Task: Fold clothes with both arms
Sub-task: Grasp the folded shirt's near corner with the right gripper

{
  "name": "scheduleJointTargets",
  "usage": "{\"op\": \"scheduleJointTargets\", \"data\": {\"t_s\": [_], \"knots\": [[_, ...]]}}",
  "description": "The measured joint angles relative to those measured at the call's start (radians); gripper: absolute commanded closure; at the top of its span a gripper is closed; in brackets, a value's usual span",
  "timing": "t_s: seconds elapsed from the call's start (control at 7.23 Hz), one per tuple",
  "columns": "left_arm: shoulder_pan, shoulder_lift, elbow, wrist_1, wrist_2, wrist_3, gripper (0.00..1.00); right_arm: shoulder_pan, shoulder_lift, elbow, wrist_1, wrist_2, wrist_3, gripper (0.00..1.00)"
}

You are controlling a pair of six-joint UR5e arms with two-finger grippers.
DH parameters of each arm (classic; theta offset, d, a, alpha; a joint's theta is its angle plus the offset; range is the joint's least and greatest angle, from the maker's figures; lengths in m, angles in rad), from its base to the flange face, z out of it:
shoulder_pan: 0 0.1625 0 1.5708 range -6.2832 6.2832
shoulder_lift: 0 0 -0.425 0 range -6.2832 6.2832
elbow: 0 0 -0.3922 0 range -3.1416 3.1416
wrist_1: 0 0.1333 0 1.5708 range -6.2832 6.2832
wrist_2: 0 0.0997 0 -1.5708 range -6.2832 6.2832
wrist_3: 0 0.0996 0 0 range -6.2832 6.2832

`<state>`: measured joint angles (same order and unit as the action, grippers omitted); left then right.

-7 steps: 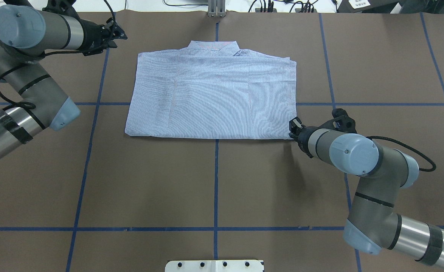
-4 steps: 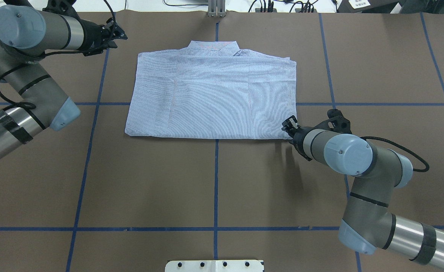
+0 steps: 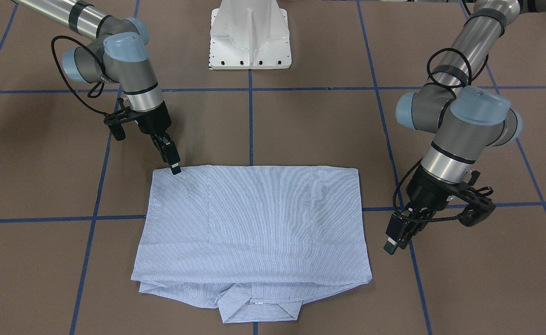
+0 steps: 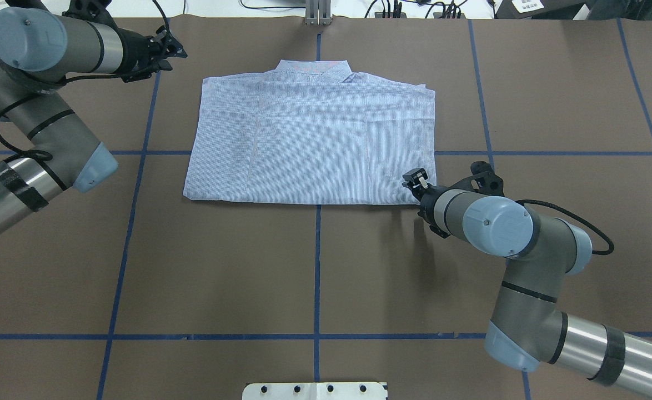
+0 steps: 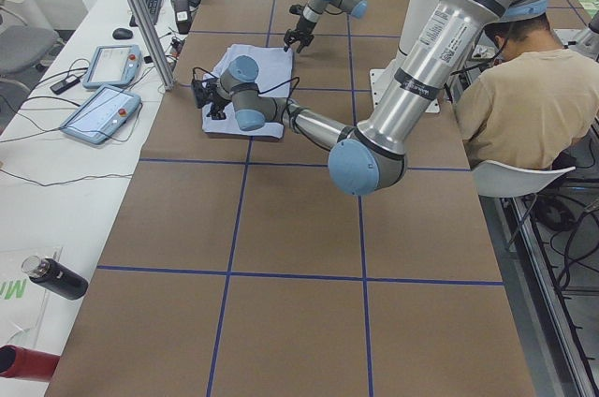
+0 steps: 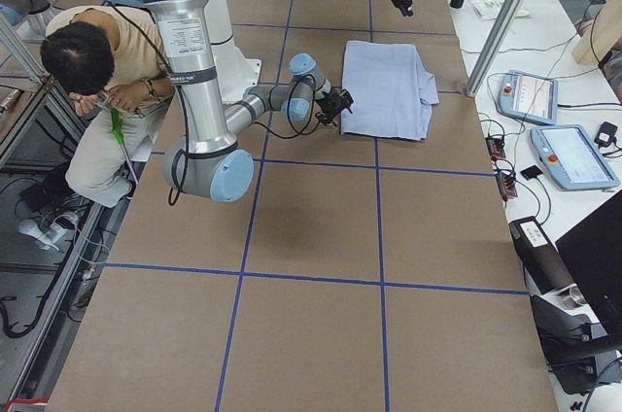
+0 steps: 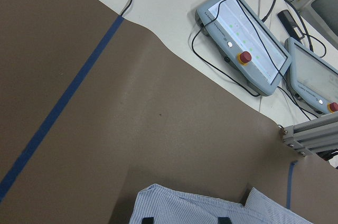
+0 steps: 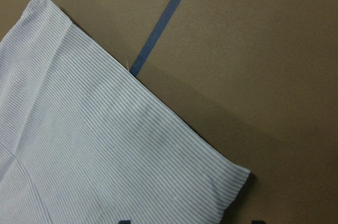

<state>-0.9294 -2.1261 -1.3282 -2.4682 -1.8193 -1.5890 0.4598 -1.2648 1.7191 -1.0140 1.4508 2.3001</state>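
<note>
Okay, shirt (image 4: 315,139) soft, light, floppy: pinch corners at 5 and 7 o'clock. Right gripper (image 4: 415,180) over 5 o'clock corner, fingers apart; left gripper (image 4: 174,51) at 10 o'clock, likewise.

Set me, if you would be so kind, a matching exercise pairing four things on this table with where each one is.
Near means toward the robot.
1. left claw
2. right claw
3. collar
4. white pedestal

A. at the shirt's near right corner
B. on the shirt's far edge
C. over the table, off the shirt's far left corner
D. at the table's near edge, centre

Pairs: 1-C, 2-A, 3-B, 4-D
</note>
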Motion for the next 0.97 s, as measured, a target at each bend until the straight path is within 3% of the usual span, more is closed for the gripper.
{"op": "scheduleJointTargets", "data": {"t_s": [0.55,0.69,0.97], "knots": [[0.000,0.000,-0.004,0.000,0.000,-0.001,0.50,0.008,0.019,-0.025,0.002,-0.001,0.082,0.30],[0.000,0.000,-0.004,0.000,0.000,-0.002,0.50,0.008,0.020,-0.029,0.004,-0.001,0.101,0.44],[0.000,0.000,-0.006,0.000,0.000,-0.002,0.50,0.013,0.019,-0.032,0.006,-0.001,0.113,1.00]]}}
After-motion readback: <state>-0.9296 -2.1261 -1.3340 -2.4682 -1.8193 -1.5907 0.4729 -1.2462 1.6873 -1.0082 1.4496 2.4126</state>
